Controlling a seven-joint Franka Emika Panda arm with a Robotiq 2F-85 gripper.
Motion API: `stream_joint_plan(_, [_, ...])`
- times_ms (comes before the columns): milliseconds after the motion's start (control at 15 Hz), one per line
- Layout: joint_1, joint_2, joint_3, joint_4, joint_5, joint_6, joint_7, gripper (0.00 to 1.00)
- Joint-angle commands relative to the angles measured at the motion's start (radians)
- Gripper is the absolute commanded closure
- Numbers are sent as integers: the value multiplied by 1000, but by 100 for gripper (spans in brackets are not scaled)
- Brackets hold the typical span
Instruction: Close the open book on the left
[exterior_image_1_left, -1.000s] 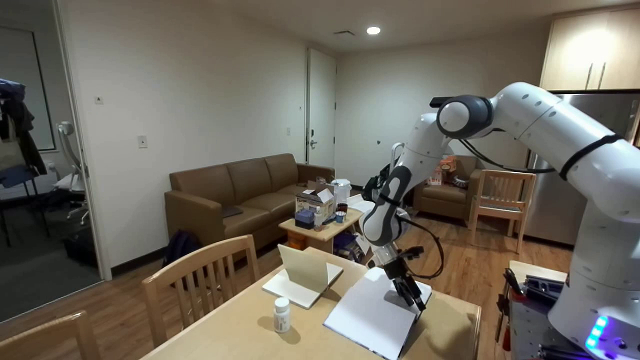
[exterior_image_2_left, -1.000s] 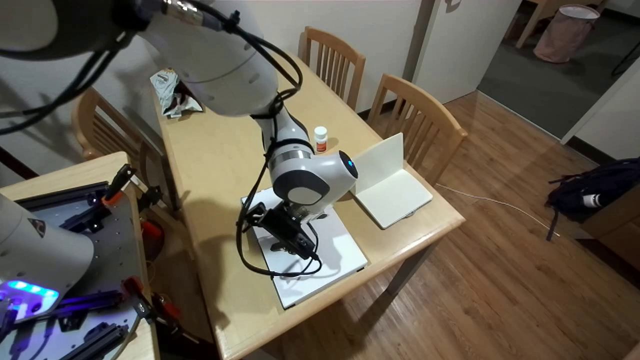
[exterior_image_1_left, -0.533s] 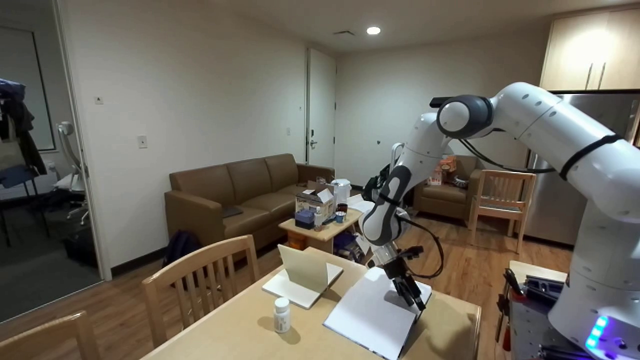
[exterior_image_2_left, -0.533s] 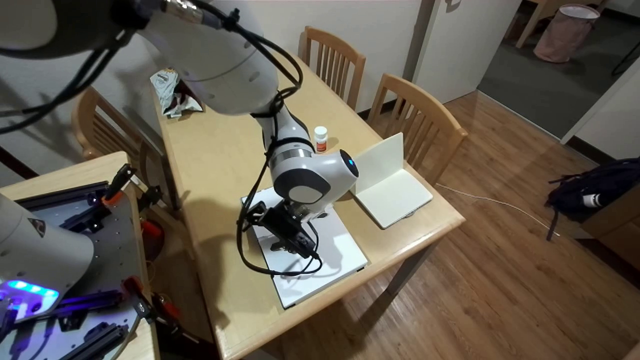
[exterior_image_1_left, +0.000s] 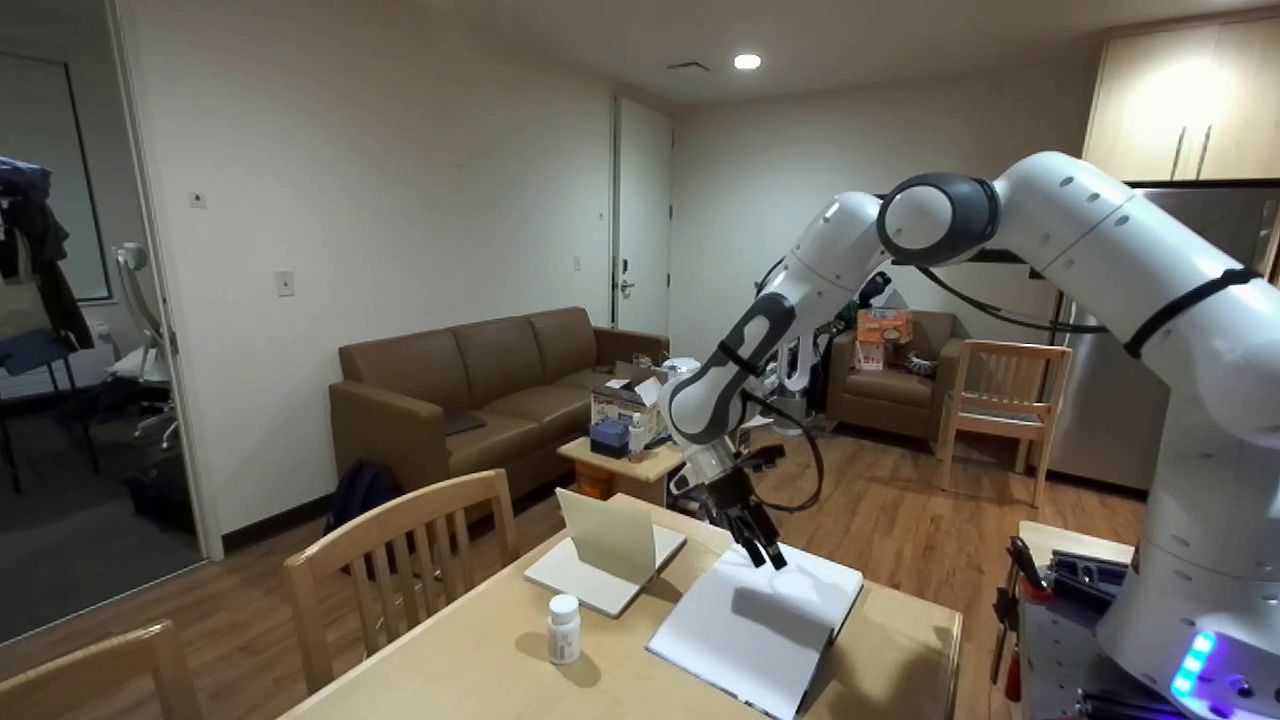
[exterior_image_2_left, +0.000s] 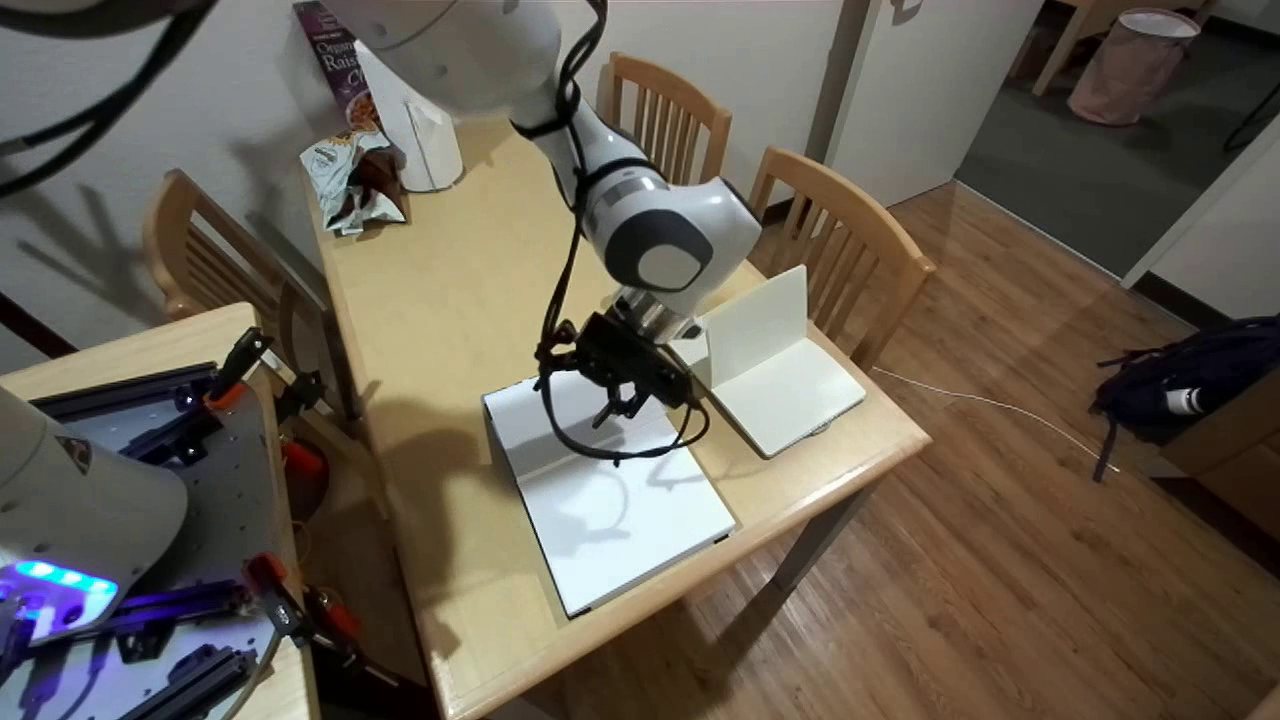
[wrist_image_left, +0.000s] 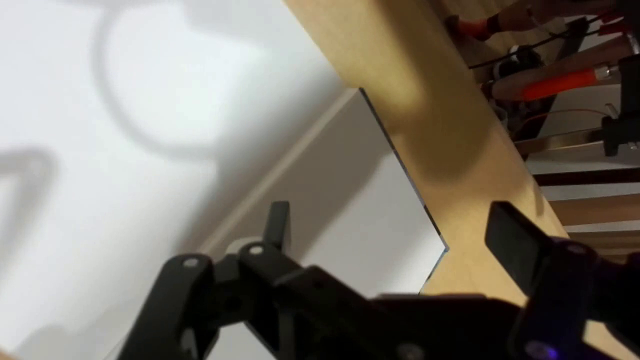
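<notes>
The large book lies open on the table with plain white pages up, in both exterior views (exterior_image_1_left: 725, 640) (exterior_image_2_left: 625, 515). A thin edge of its blue cover shows at a corner in the wrist view, where its white page (wrist_image_left: 150, 115) and centre fold fill the left side. My gripper (exterior_image_1_left: 767, 562) hangs above the book, apart from it; it also shows in an exterior view (exterior_image_2_left: 618, 408). In the wrist view the gripper (wrist_image_left: 392, 222) has its fingers wide apart with nothing between them. One finger is over the shorter-looking page, the other over bare table.
A smaller cream-white book (exterior_image_1_left: 610, 545) (exterior_image_2_left: 790, 385) stands half open beside the large book, one side upright. A white bottle (exterior_image_1_left: 564, 630) is near it. A snack bag (exterior_image_2_left: 350, 185) lies at the table's far end. Wooden chairs (exterior_image_2_left: 840, 240) line the table edge.
My gripper has risen off the large book and moved toward the smaller book's side, after staying still between the two earlier moments. Both books look the same.
</notes>
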Motion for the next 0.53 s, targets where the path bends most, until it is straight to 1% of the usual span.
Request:
stream_joint_plan(0, [13, 61, 3, 171, -68, -123, -50, 0])
stream_joint_plan(133, [14, 81, 7, 230, -77, -175, -75, 0])
stream_joint_plan(267, [11, 102, 10, 275, -54, -215, -63, 0])
stream_joint_plan(400, [2, 125, 19, 310, -42, -230, -76, 0])
stream_joint_plan(467, [-5, 134, 26, 318, -46, -204, -105, 0])
